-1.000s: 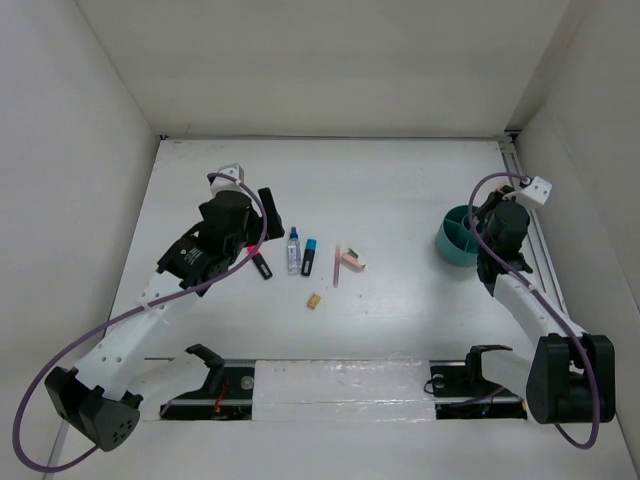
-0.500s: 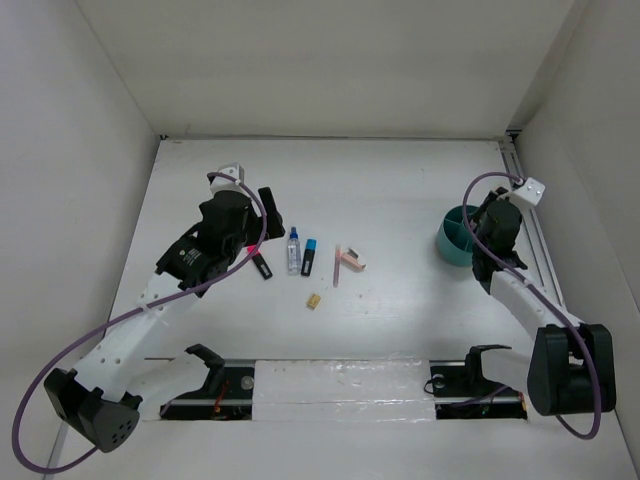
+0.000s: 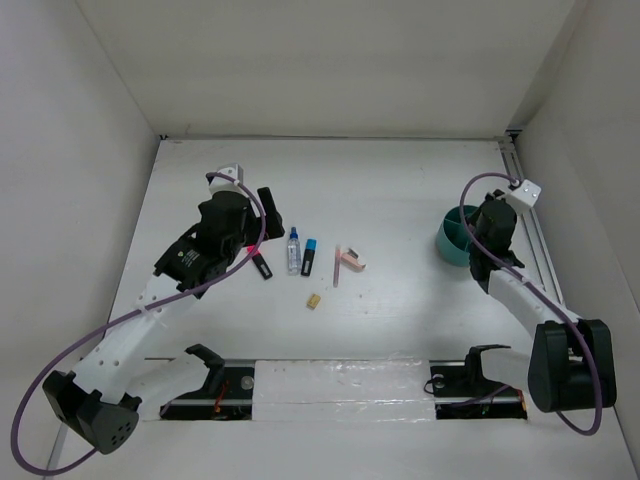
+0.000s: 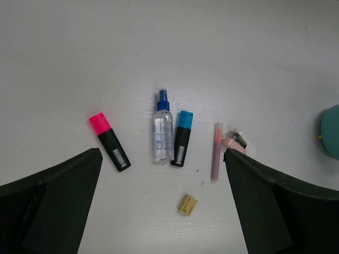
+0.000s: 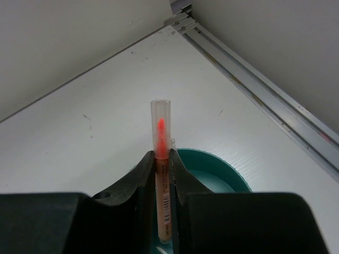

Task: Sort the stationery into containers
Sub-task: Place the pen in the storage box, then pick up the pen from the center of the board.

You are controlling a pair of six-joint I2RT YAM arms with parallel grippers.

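Black fingers of the right gripper are clenched on a thin salmon pencil with a clear cap. The pencil stands upright between them, its lower end above the opening of the round teal-green cup. The right arm runs from its base along the right edge of the white worktop, with its wrist bent down over the cup, which sits near that edge. Whether the pencil touches the cup's inside cannot be told.

The left gripper is spread wide and grasps nothing. Its arm stretches diagonally from the near left corner toward the middle of the worktop, and the wrist looks down on the loose items.

Those items lie in a row just left of the worktop's centre:
- Two black markers, one pink-capped and one blue-capped.
- One clear bottle with a blue cap, between the markers and just beside the blue-capped one.
- One second salmon pencil, to the right of the blue-capped marker.
- One pink block, close against that pencil.
- One tiny tan piece, apart from the row on the near side.
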